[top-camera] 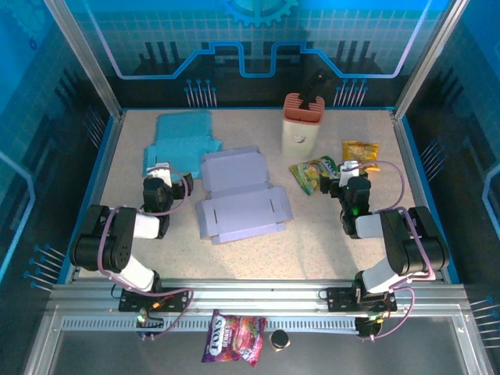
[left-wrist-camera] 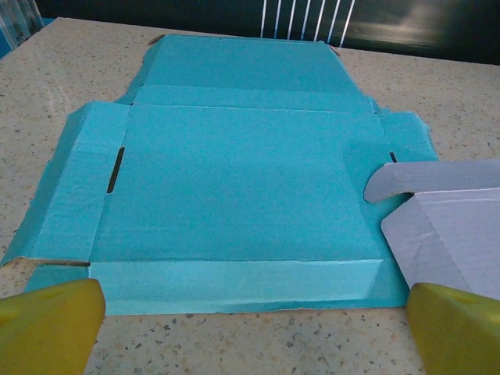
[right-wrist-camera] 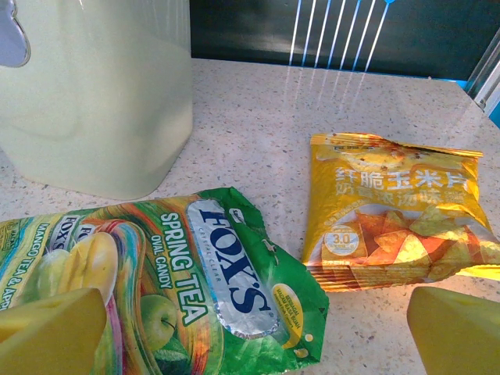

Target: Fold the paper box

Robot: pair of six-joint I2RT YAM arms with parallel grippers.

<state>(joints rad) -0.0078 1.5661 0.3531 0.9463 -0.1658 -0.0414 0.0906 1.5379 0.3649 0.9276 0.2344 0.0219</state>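
Observation:
Two unfolded paper box blanks lie flat on the speckled table. The teal blank (top-camera: 180, 141) is at the back left, and the lavender blank (top-camera: 241, 199) is in the middle, its corner overlapping the teal one. My left gripper (top-camera: 172, 173) is open just short of the teal blank's near edge (left-wrist-camera: 234, 289), its yellow fingertips (left-wrist-camera: 51, 324) wide apart and empty; the lavender blank (left-wrist-camera: 449, 226) shows at its right. My right gripper (top-camera: 351, 166) is open and empty at the right side, facing the snack bags.
A cream container (top-camera: 301, 125) with a pink lid stands at the back centre. A green Fox's candy bag (right-wrist-camera: 180, 289) and a yellow chip bag (right-wrist-camera: 391, 211) lie before my right gripper (right-wrist-camera: 254, 336). Another candy bag (top-camera: 234, 337) lies beyond the near rail.

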